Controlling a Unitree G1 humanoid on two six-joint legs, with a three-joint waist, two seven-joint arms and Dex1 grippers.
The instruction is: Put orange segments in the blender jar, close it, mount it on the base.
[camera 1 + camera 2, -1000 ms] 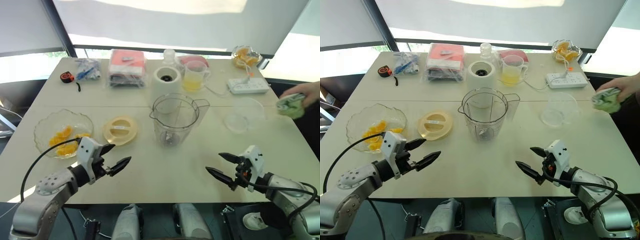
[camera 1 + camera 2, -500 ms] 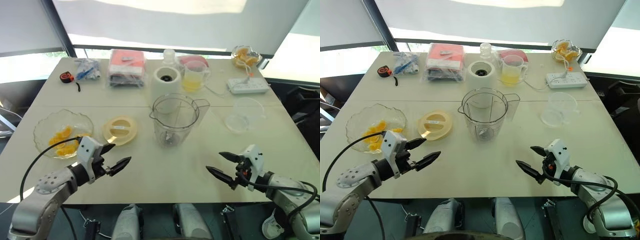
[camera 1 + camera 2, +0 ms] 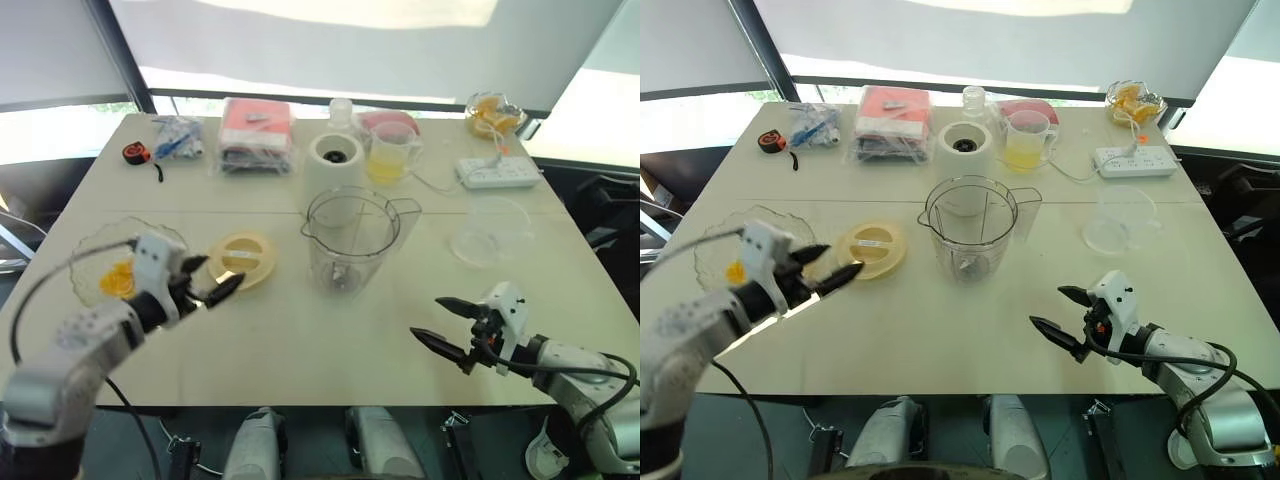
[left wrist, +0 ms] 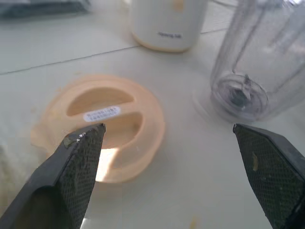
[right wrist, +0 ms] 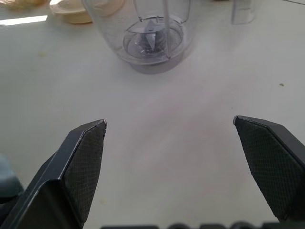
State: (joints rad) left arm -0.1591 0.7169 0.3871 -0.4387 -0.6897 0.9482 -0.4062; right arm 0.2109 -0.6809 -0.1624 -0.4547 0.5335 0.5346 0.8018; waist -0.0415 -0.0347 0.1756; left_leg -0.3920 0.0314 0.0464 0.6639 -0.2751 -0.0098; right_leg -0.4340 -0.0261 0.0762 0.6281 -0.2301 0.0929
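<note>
Bench (image 3: 300, 350) scene with both arms raised above the near edge. Left end effector (image 3: 212, 280), fingers spread wide and empty, has moved up and away from the robot since a second ago; it now hangs beside the near rim of the glass bowl (image 3: 95, 245) holding the orange segments (image 3: 117, 279), its tips reaching toward the pale yellow lid (image 3: 242, 259). In the left wrist view the lid (image 4: 102, 131) lies flat just ahead of the fingertips (image 4: 85, 143), with the blender jar (image 4: 259, 62) beside it. Right end effector (image 3: 447, 322), also wide open and holding nothing, has stayed almost where it was, above bare bench near the robot's right front. Blender jar (image 3: 350, 238) stands upright and uncovered at mid-bench, dark blade visible at its bottom, no fruit inside. Base (image 3: 334, 163), a white cylinder with a black socket, stands just behind the jar, next to a jug of yellow juice (image 3: 388, 152). An empty clear bowl (image 3: 490, 230) sits to the jar's right. The person's hand seen at the right edge a second ago is gone.
</note>
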